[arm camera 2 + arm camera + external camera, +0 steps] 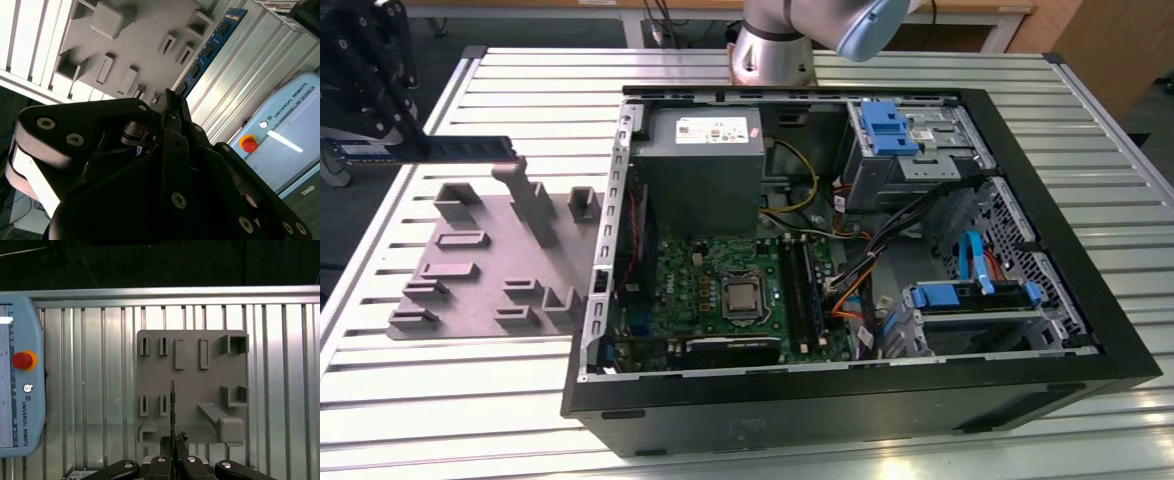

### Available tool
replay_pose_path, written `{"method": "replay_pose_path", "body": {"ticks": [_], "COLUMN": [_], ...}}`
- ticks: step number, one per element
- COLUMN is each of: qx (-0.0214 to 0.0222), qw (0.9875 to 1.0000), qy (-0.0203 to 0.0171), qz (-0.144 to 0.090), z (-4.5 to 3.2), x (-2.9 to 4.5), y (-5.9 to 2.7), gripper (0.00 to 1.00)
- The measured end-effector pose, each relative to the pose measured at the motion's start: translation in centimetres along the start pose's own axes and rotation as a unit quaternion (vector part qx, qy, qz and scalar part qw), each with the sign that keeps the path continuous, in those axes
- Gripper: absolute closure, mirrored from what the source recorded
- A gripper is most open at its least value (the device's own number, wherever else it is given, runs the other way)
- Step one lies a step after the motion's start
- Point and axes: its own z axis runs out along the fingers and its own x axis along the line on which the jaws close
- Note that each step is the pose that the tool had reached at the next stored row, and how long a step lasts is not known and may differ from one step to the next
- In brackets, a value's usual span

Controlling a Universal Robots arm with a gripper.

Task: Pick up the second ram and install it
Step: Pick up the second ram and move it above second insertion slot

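Over the gray holder, the hand grips the second ram near its middle.

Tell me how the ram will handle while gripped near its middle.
Likely stiff: the ram, clamped near its middle by the gripper, juts out straight with no sag. Probably light, since it looks very thin edge-on in the first wrist view. Possibly fragile: bare chips line its face in the second wrist view, so knocks could harm it.
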Motion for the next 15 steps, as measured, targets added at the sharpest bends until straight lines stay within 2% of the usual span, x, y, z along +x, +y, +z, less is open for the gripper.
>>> {"method": "replay_pose_path", "body": {"ticks": [15], "qx": [0.0], "qw": [1.0], "qy": [0.0], "qz": [0.0], "z": [-0.01], "x": [-0.05], "y": [-1.5], "gripper": [0.86]}}
